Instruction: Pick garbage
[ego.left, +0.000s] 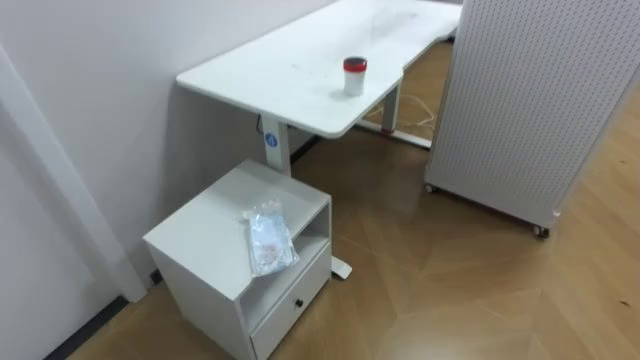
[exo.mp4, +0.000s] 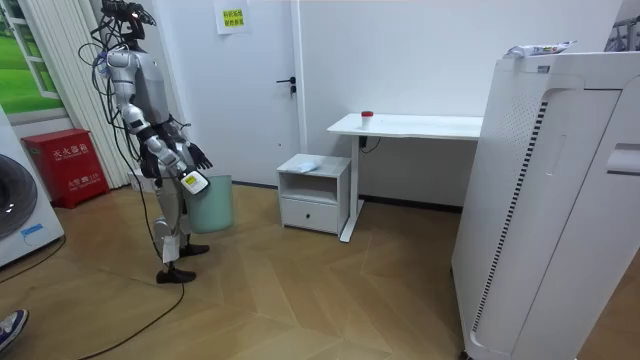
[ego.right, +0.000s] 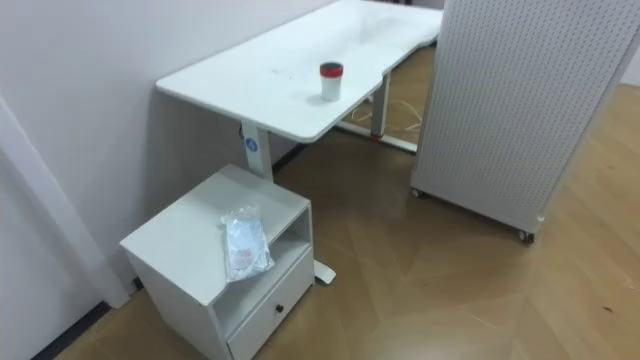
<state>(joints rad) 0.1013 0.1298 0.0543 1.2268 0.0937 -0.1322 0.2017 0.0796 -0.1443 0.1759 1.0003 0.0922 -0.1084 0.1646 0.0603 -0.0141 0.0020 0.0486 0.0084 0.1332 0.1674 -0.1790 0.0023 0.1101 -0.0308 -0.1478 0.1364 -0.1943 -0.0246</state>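
A crumpled clear plastic bag (ego.left: 268, 238) lies on top of a low white cabinet (ego.left: 200, 232) with an open shelf and a drawer. A small white jar with a red lid (ego.left: 354, 75) stands near the front edge of the white desk (ego.left: 290, 75) behind it. In the room view I stand a few steps from the cabinet (exo.mp4: 316, 190), facing it, with both hands held out at waist height. My left hand (exo.mp4: 197, 156) has its fingers spread. My right hand (exo.mp4: 189, 182) is lower, in front of a pale green bin (exo.mp4: 215, 208).
A white perforated panel on wheels (ego.left: 530, 100) stands right of the desk. In the room view a tall white appliance (exo.mp4: 555, 210) fills the right side, with a red box (exo.mp4: 65, 165) and a washing machine (exo.mp4: 20, 205) at the left. Wood floor lies between me and the cabinet.
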